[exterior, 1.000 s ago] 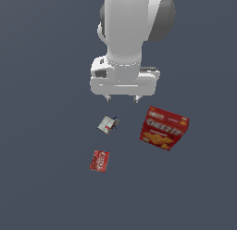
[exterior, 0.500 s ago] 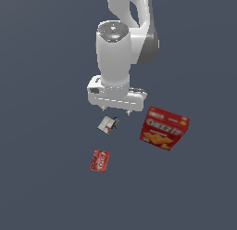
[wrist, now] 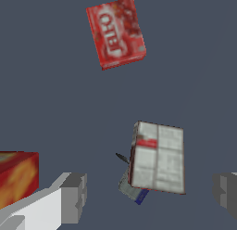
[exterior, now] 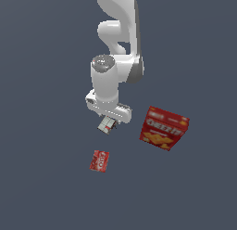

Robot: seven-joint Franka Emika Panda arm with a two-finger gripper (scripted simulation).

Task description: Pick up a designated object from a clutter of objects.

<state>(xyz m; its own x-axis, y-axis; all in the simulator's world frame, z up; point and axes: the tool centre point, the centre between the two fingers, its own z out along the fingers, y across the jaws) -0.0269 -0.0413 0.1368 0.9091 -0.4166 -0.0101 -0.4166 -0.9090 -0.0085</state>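
The pincer (wrist: 150, 196) is spread wide over the small whitish box (wrist: 157, 157), maybe not touching it. The flat red packet (exterior: 99, 160) lies near.

The tabletop (exterior: 41, 131) is a flat, dark slate blue-grey. The small box (wrist: 157, 157) is whitish-grey, patterned with pale square panels, with a small red mark near one end, and a grey object with a dark blue bit is beside it. The flat packet (wrist: 116, 32) is bright red with white lettering and mottled darker red. The cracker box (exterior: 163, 128) is red with white lettering and orange-yellow shapes. The end effector (wrist: 148, 201) has white housing and grey fingertips (wrist: 74, 196).
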